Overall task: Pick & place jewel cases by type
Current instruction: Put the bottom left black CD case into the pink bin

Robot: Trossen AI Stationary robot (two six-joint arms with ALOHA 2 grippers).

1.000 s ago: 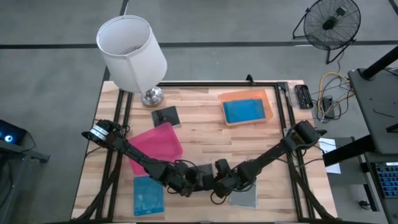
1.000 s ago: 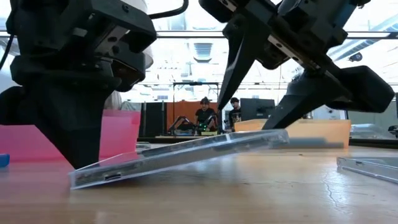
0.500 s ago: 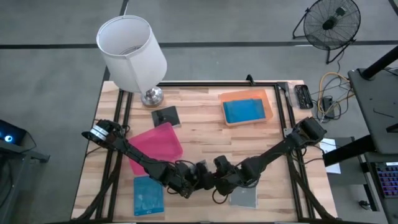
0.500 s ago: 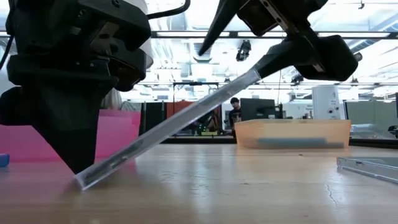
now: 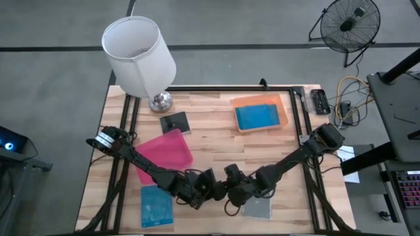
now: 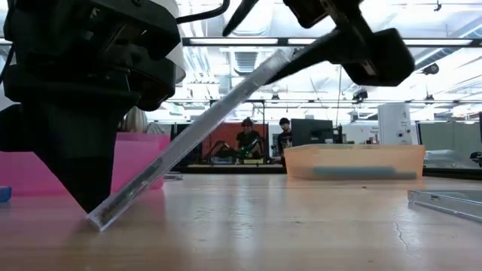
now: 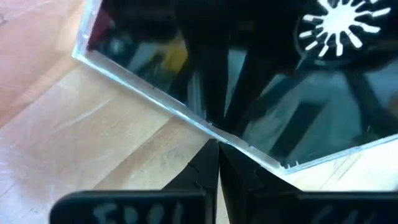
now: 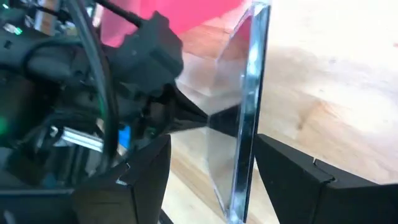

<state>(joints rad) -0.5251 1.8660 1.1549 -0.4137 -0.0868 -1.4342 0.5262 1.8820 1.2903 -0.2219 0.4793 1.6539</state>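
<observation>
Dark jewel case tilted steeply near the table's front edge, low edge on the wooden table, high edge up between the right gripper's fingers. The left gripper is fully closed, its tip pressed at the case's low edge as a brace; it holds nothing. The right gripper sits about half open with the case edge between its fingers, not yet gripping across the case's thickness.

Step, as judged: picking this case up off the table by tipping it on edge. Next move probably calls for gripping it, lifting it clear of the left tip, then carrying it to the tray for its type.

Other cases: a blue one on the table's front left, a grey one front centre-right, a dark one near the lamp, a blue one in the orange tray. Pink tray lies left of centre.
</observation>
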